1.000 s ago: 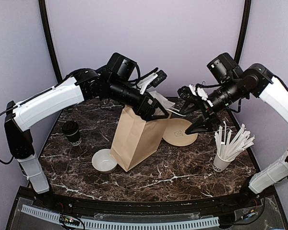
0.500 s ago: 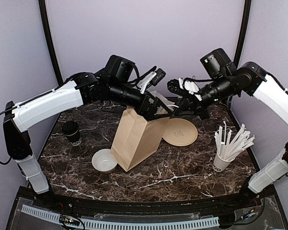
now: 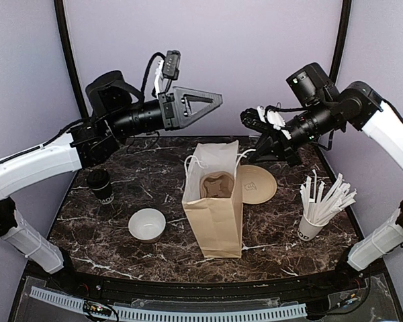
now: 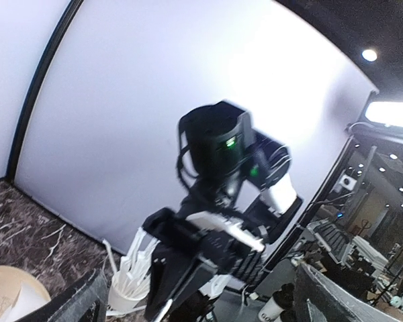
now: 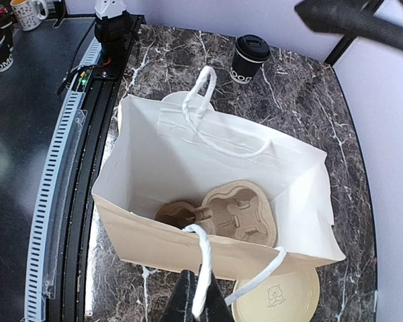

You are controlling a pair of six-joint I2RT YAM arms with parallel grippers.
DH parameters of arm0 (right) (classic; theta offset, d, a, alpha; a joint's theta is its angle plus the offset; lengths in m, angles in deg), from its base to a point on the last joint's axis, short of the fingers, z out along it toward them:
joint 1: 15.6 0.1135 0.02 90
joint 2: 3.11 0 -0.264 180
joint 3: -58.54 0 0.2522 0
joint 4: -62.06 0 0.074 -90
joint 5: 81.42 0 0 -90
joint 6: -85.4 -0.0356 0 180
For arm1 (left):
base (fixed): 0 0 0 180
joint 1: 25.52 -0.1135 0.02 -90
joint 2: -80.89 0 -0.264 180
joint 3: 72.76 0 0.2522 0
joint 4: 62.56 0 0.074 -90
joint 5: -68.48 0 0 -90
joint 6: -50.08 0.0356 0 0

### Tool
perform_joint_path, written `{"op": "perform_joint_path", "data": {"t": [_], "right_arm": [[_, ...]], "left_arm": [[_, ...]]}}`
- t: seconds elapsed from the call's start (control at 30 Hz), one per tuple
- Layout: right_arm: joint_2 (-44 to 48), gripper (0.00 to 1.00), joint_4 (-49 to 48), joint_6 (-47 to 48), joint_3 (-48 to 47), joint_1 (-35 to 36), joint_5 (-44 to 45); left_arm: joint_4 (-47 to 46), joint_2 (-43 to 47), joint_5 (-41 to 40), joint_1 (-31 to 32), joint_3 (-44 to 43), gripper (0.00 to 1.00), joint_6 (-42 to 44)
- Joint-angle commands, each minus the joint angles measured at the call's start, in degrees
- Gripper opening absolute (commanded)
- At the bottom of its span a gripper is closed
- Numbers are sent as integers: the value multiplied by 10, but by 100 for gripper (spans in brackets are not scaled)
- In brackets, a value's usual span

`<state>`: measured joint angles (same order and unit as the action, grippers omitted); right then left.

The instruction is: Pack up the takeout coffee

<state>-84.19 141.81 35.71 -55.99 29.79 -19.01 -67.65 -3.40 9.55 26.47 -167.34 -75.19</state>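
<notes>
From above, the coffee cup [image 3: 101, 186] stands lidded and upright at the left side of the table [image 3: 154, 263], well apart from the open paper bag [image 3: 215, 221] at centre, which has a cardboard cup tray [image 3: 217, 184] sitting inside it. The left jaws hang high over the back of the table, and the right jaws are near the bag's far rim. Through the left wrist camera I see the left jaws spread wide on nothing, facing the other arm. Through the right wrist camera the right jaws are closed. A white bag handle [image 5: 203, 268] is pinched between the fingertips. I judge the cup light, thin-walled and easily crushed, with a lid liable to pop. I would take it gently round the black body below the lid and keep it upright.
</notes>
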Motion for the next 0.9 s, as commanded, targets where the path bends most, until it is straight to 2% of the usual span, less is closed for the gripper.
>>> {"op": "perform_joint_path", "data": {"t": [0.0, 0.07, 0.13, 0.17, 0.2, 0.23, 0.27, 0.3, 0.33, 0.37, 0.4, 0.43, 0.5, 0.57, 0.67, 0.87], "right_arm": [[16, 0, 4, 3, 6, 5, -27], [16, 0, 3, 2, 5, 5, -21], [17, 0, 4, 1, 4, 5, -20], [18, 0, 4, 1, 4, 5, -20], [21, 0, 3, 1, 6, 5, -20], [25, 0, 2, 0, 8, 5, -19], [27, 0, 1, -1, 10, 5, -17], [29, 0, 0, -2, 12, 5, -16], [30, 0, -1, -3, 14, 5, -13], [30, 0, -1, -4, 15, 5, -11], [30, 0, -2, -5, 15, 5, -11], [30, 0, -2, -6, 16, 5, -10], [26, 0, -2, -8, 14, 5, -13], [20, 0, 0, -11, 7, 5, -16], [9, 0, 4, -12, -5, 5, -19], [1, 0, 2, -16, -10, 6, -17]], "left_arm": [[-173, 15, 39, -9, 36, 97, -101], [-193, 12, 71, -12, 35, 95, -128], [-92, 24, 62, -13, 0, 91, -91], [22, 38, 45, -11, -37, 90, -30], [77, 48, -12, -8, -67, 90, 1], [194, 66, -50, -7, -81, 90, 56], [249, 74, -129, -6, -105, 91, 79], [343, 86, -162, -6, -116, 93, 114], [390, 90, -222, -6, -136, 94, 126], [473, 92, -245, -6, -147, 95, 143], [515, 92, -272, -6, -165, 96, 149], [592, 88, -284, -6, -172, 97, 151], [681, 83, -301, -6, -184, 97, 139], [734, 84, -300, -6, -176, 98, 115], [751, 88, -245, -6, -142, 98, 66], [672, 83, -127, -5, -57, 93, -4]]}}
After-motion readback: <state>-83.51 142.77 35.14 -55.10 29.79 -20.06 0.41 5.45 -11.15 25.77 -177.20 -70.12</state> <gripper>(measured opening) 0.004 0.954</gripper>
